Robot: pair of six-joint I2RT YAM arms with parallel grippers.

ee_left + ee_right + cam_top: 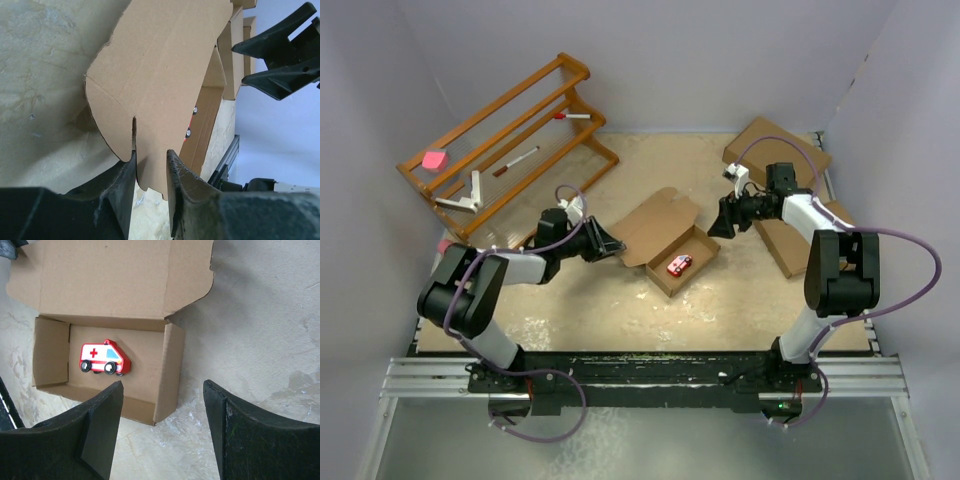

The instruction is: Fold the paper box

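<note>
Between left gripper (151, 159) fingers, narrowed — paper box (160, 65) flap (grip unclear), right gripper (162, 390) wide.

The open lid of the paper box (655, 222) was tilted up off the worktop (620, 310) and walled off the box's far-left side. The left pincer (612, 246) crowded its edge, with a lid tab between the fingers (122, 185). From above the tray was open, with only a toy ambulance (105, 359) on its floor. The right pincer (718, 228) hung just right of the box, jaws apart. Flat cardboard boxes (775, 148) filled the right side and a wooden rack (505, 140) the far left. In front of the box, bare worktop gave room.
</note>
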